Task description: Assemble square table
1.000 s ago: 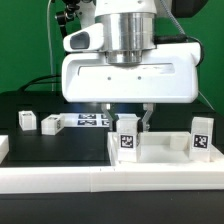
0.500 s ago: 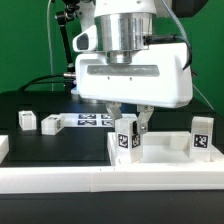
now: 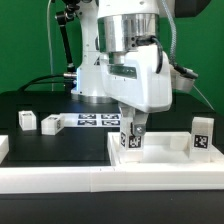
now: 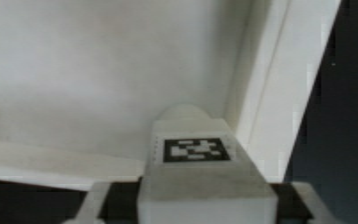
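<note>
Clamping one short white leg [image 3: 128, 141] by its flat sides, the pincer [image 3: 134, 130] held it upright over a corner of the square slab [image 3: 165, 150], beside the rim; rigid, light plastic, likely slick, best squeezed mid-body.

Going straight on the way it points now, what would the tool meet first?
The tool is shut on a white leg, which lies first in that line; just beyond is the square tabletop, apparently touching it.

Arm upright, wrist angled side-on — hand [image 3: 132, 139] points down; fingers [image 3: 140, 126] clamped on a leg [image 4: 197, 150]
</note>
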`<move>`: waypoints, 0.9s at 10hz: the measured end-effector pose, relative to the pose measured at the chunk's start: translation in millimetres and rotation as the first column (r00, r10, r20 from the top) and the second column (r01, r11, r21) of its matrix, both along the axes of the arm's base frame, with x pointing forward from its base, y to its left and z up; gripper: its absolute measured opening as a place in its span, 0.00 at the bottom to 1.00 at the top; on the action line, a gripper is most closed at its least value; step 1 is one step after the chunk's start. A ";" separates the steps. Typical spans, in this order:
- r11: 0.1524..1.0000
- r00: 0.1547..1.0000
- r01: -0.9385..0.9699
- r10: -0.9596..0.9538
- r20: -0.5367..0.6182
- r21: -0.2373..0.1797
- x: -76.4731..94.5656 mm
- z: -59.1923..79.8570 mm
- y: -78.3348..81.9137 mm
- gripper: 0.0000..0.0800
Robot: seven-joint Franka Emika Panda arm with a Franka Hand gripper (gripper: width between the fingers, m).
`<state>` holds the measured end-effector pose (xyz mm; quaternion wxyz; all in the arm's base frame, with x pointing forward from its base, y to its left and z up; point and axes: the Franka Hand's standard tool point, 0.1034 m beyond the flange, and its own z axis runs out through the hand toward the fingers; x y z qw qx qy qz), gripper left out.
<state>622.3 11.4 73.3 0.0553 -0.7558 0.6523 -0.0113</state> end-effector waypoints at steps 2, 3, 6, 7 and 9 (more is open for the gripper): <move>0.991 0.992 0.129 -0.129 -0.006 0.023 0.5 0.0 0.4 0.36; 0.981 0.982 0.190 -0.189 -0.011 0.034 0.8 0.1 0.8 0.36; 0.980 0.980 0.197 -0.196 -0.010 0.040 1.0 0.1 1.2 0.36; 0.987 0.988 0.154 -0.154 -0.003 0.036 1.3 0.0 0.7 0.57; 1.000 1.000 -0.014 0.014 0.019 0.016 2.2 0.0 -0.2 0.73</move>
